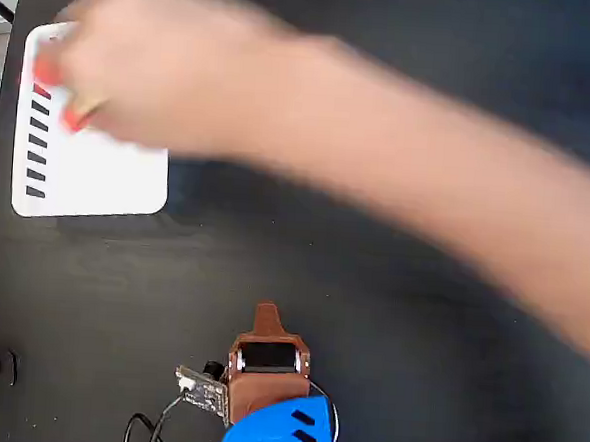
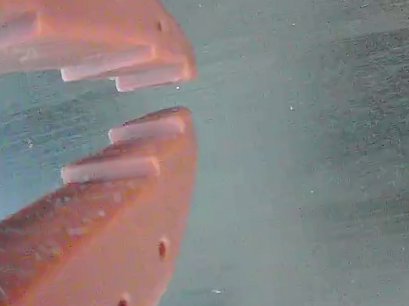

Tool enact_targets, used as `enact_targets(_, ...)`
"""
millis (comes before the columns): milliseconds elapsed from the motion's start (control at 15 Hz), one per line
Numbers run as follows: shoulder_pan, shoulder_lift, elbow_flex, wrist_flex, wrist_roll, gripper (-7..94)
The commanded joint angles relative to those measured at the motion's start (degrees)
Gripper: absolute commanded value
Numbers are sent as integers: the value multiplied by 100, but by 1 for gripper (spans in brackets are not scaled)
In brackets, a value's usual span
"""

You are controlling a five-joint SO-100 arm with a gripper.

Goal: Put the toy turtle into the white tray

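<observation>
The toy turtle (image 1: 57, 91) is mostly hidden under a person's blurred hand (image 1: 154, 72) over the white tray (image 1: 97, 179); only red-orange bits show near the tray's slotted left edge, so whether it touches the tray cannot be told. Tray sits at upper left of the dark surface (image 1: 369, 316) in the fixed view. The forearm runs in from the right. The claw (image 2: 185, 93) sits at bottom centre, well apart from the tray, jaws parted a little with nothing between them.
</observation>
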Motion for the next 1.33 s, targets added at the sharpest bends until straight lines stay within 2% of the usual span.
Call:
enact_targets(0,-35,26,-62,114,79,0)
enact_targets(1267,-35,26,-62,114,79,0)
